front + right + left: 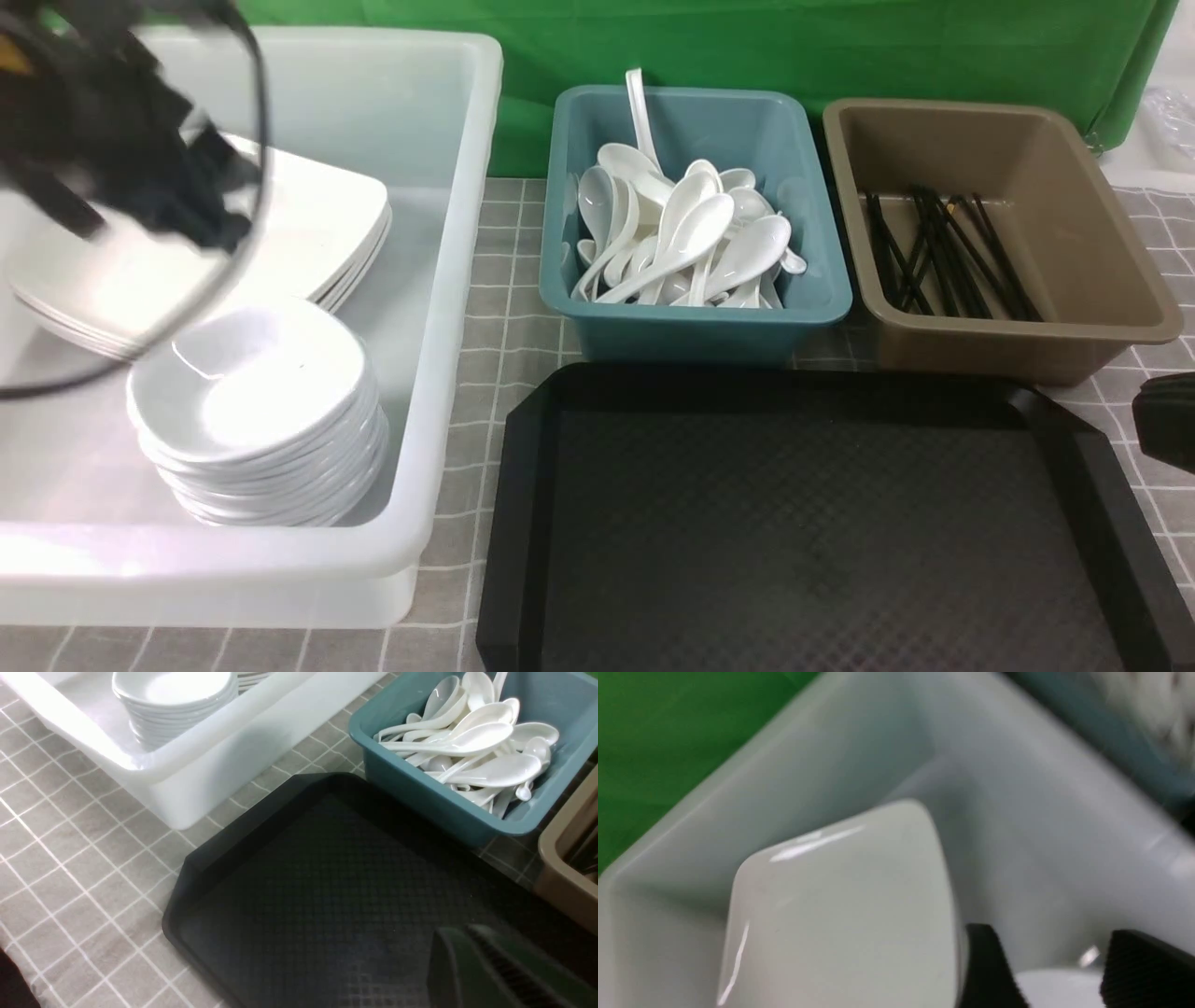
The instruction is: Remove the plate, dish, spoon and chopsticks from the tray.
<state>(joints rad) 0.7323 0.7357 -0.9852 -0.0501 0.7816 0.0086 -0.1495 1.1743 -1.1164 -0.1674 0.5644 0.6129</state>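
The left gripper (1045, 970) hangs over the far left part of the white bin (467, 280), blurred in the front view. In its wrist view two black fingers (990, 970) stand apart with nothing between them; beyond them lies the top plate (840, 914) of a stack, its corner near the bin's far wall. A white rim, likely a dish, shows in the gap below the fingers.

The plate stack (317, 233) sits at the back of the bin, the dish stack (261, 411) in front of it and close to the bin's right wall.

The right gripper (504, 970) shows only as one dark finger low over the tray's (822, 523) right side; whether it is open cannot be told. In the front view it barely enters at the right edge.

The tray's textured floor is bare. Behind it, nearly touching its far rim, stand the teal bin (695, 327) heaped with spoons (691, 233) and the brown bin (1008, 345) holding chopsticks (943, 252). A strip of checked cloth (485, 317) separates the white bin from the tray.
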